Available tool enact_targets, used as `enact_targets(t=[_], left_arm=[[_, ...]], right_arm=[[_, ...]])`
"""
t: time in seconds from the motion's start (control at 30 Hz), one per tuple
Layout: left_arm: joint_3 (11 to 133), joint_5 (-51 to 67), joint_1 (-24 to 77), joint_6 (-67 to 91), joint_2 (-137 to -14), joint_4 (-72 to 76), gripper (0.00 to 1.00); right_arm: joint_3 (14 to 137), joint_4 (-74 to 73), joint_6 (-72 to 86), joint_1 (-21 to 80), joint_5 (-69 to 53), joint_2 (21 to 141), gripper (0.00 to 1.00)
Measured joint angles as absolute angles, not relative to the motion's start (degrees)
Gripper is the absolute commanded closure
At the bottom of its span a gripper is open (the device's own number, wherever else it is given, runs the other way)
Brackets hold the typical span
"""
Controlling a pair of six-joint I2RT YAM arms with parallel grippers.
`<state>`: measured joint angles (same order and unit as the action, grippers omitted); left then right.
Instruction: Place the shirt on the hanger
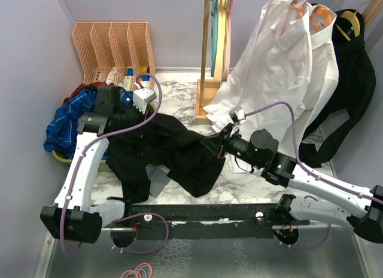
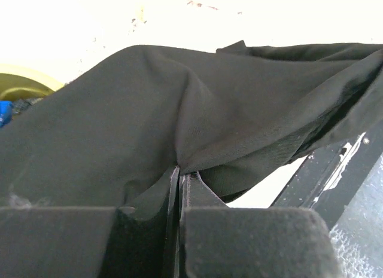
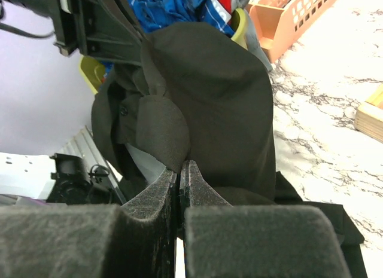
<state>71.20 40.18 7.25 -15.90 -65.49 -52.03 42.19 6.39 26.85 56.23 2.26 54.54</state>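
Likely the spreading step: left gripper (image 2: 179, 173) and right gripper (image 3: 180, 167) each pinch the soft black long-sleeved shirt (image 1: 173, 149); next, carry it toward the thin pink plastic hanger (image 1: 229, 39) at its one o'clock

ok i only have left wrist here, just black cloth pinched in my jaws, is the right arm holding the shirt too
Observer: Yes, the right gripper is shut on a fold of the shirt.
Operator: where's the hanger
Observer: The pink hanger hangs on the wooden rack at the back, apart from the shirt.
Operator: anything near it
Observer: A white dress shirt hangs just to its right.
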Motion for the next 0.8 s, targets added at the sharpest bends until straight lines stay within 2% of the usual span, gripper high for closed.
enact_targets(t=[0.07, 0.13, 0.17, 0.2, 0.23, 0.3, 0.47, 0.57, 0.7, 0.8], left_arm=[[72.6, 38.9, 7.6, -16.8, -66.0, -52.0, 1.0], [73.2, 36.2, 7.7, -17.4, -65.9, -51.7, 1.0], [73.3, 34.5, 7.9, -17.5, -65.7, -51.3, 1.0], [73.4, 32.1, 7.9, -17.6, -65.5, -50.9, 1.0], [73.4, 29.3, 8.0, -17.6, -65.3, -50.6, 1.0], [73.7, 25.9, 8.0, -17.8, -65.1, -50.4, 1.0], [74.3, 20.6, 8.0, -18.4, -64.5, -50.1, 1.0], [74.2, 19.7, 8.0, -19.0, -63.7, -50.3, 1.0], [74.2, 19.2, 8.0, -19.9, -62.7, -50.7, 1.0], [74.2, 18.8, 8.0, -20.1, -62.4, -51.1, 1.0]], right_arm=[[42.2, 6.7, 26.1, 56.2, 2.1, 55.8, 0.87], [42.2, 7.9, 24.5, 56.2, 1.4, 58.2, 0.72], [42.2, 8.6, 23.4, 56.1, 0.8, 59.7, 0.57], [42.3, 9.6, 22.2, 56.1, 0.0, 61.8, 0.31], [42.3, 10.2, 21.0, 56.1, -0.4, 63.4, 0.15], [42.6, 11.1, 18.1, 56.1, -1.3, 67.2, 0.02], [42.4, 16.7, 11.5, 55.0, -4.7, 69.0, 0.01], [38.7, 26.2, 9.5, 49.8, -10.2, 66.6, 0.0], [30.6, 36.8, 6.1, 41.6, -16.3, 63.7, 0.04], [27.9, 39.6, 0.6, 40.8, -22.9, 65.4, 0.07]])
